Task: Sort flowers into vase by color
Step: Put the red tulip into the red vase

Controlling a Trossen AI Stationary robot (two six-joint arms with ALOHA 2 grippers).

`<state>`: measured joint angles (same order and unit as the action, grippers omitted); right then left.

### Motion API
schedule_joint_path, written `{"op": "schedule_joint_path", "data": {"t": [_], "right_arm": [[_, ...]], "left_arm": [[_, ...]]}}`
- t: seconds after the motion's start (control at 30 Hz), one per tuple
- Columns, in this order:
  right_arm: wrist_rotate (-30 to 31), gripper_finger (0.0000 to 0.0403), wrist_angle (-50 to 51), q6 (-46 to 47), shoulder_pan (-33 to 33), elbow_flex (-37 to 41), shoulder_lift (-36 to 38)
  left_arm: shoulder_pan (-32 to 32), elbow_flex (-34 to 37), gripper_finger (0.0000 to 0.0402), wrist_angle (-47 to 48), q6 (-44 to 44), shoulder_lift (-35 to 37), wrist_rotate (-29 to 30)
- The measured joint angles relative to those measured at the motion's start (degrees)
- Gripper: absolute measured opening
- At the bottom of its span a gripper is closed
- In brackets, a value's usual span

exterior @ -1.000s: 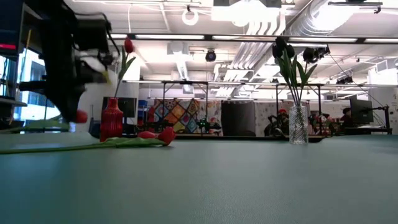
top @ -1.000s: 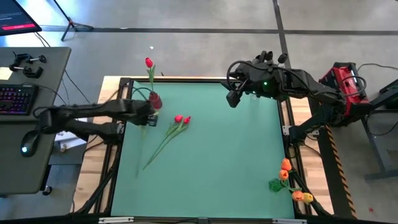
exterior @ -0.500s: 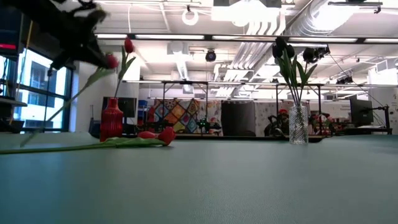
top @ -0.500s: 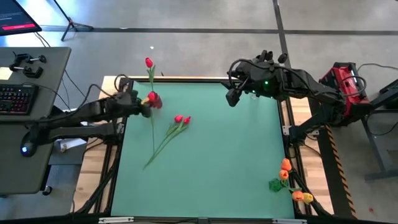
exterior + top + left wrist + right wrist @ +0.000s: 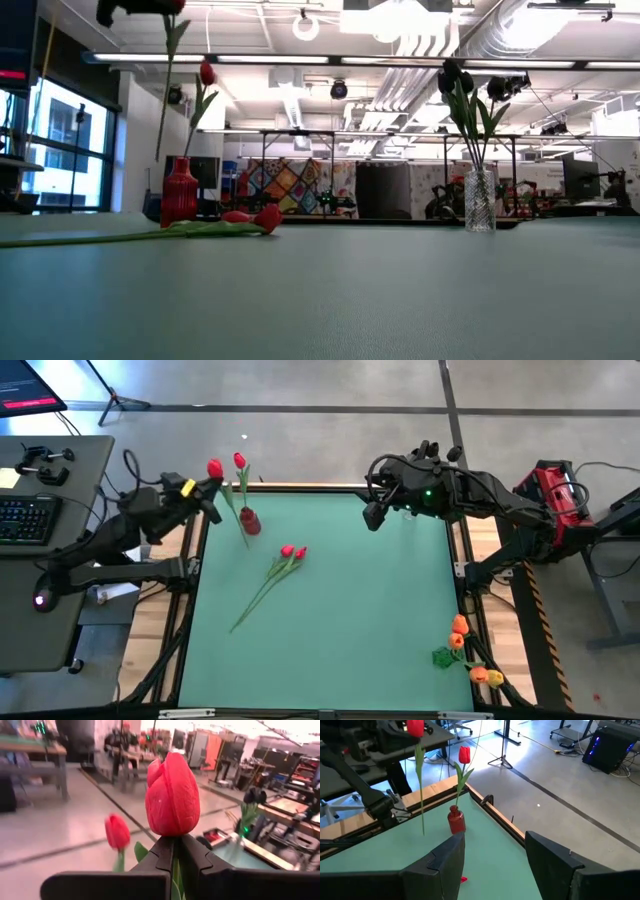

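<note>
My left gripper point(image 5: 205, 486) is high over the table's far left corner, shut on a red tulip point(image 5: 215, 468) whose stem point(image 5: 165, 90) hangs down near the red vase point(image 5: 249, 521). That vase stands on its base and has one red tulip point(image 5: 240, 460) stuck in it. Two more red tulips point(image 5: 290, 552) lie flat on the mat. Orange tulips point(image 5: 460, 632) lie at the near right corner. My right gripper point(image 5: 372, 515) hovers open over the far right part of the table. A clear glass vase with dark tulips point(image 5: 480, 200) stands there. My left gripper point(image 5: 177, 842) pinches the red tulip's stem point(image 5: 175, 867) between its two fingers, right under the head point(image 5: 172, 795). The flower is lifted clear of the table. Its head stands above the fingers and its stem point(image 5: 420, 785) hangs straight down below them.
The green mat point(image 5: 340, 640) is bounded by a wooden frame. A desk with a keyboard point(image 5: 25, 520) stands to the left, and red equipment point(image 5: 555, 495) to the right. The middle and near part of the mat is bare.
My left gripper has risen from table height beside the red vase and drawn back toward the far left corner, carrying the red tulip. The tulip has gone from slanting with its stem low to hanging upright, clear of the table. The right arm has kept still.
</note>
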<state>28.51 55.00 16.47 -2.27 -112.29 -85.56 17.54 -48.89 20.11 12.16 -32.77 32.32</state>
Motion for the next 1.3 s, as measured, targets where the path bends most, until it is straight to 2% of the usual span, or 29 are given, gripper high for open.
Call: {"op": "schedule_joint_path", "data": {"t": [0.2, 0.63, 1.3], "right_arm": [[-0.02, 0.0197, 1.63, 0.08, 0.00, 0.00, 0.00], [0.00, 0.0197, 4.45, 3.01, 0.01, 0.00, 0.00], [1.40, 0.0197, 3.82, 2.73, 0.01, 0.02, 0.00]], "left_arm": [[0.00, -1.35, 0.0000, -3.16, -5.85, -0.02, 2.98], [0.17, -1.35, 0.0000, -16.61, -20.12, -0.08, 8.06], [6.07, -1.07, 0.0000, -17.77, -20.51, -7.73, 8.28]]}}
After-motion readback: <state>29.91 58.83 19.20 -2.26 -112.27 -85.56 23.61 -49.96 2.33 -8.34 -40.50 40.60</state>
